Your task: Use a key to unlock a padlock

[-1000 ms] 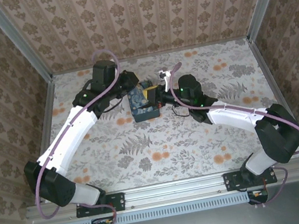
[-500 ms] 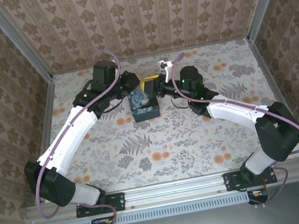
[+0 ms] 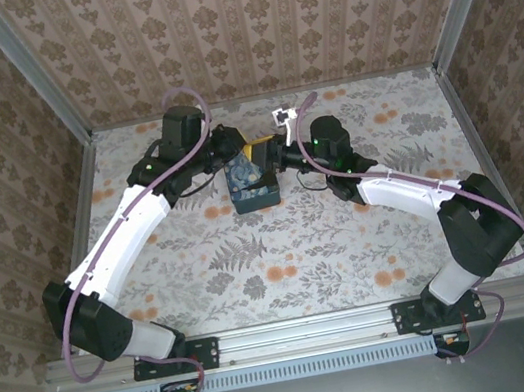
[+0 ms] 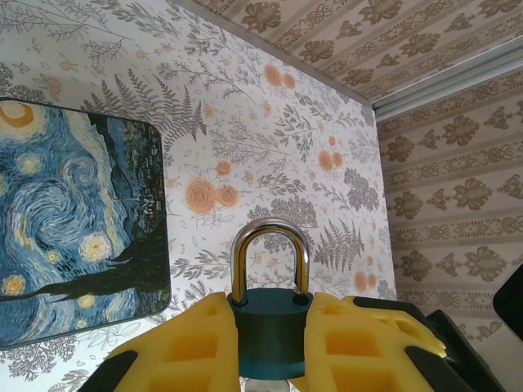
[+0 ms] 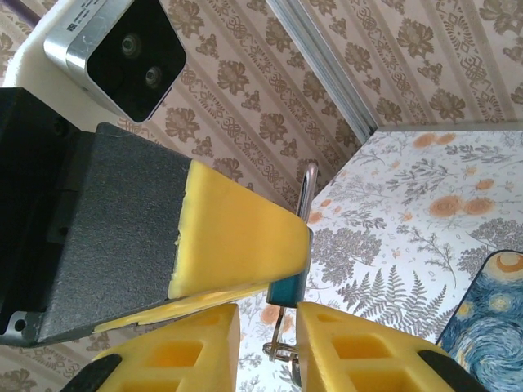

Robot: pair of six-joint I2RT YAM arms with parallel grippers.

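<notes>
Left gripper (image 4: 271,347): I saw its two yellow fingers (image 4: 192,351) pressed on both sides of the padlock, so it was clamped on it.
Padlock (image 4: 270,322): small and blue-green, held upright above the table (image 4: 270,122). Its body sat between the left fingers and its shackle (image 4: 269,227) stood at 12 o'clock, both legs down in the body.
Right gripper (image 5: 268,351): its fingers stood a little apart with a gap between them. I saw no pad pressing on anything.
Key (image 5: 282,327): a thin metal piece with a small ring. It hung at 6 o'clock under the padlock body, inside the gap of the right fingers.
Box (image 4: 73,229): a flat box with a painted starry night, lying on the table at 9 o'clock from the padlock in the left wrist view.
Meeting place: from above, both grippers met at 12 o'clock from the middle of the box, by its far end.
</notes>
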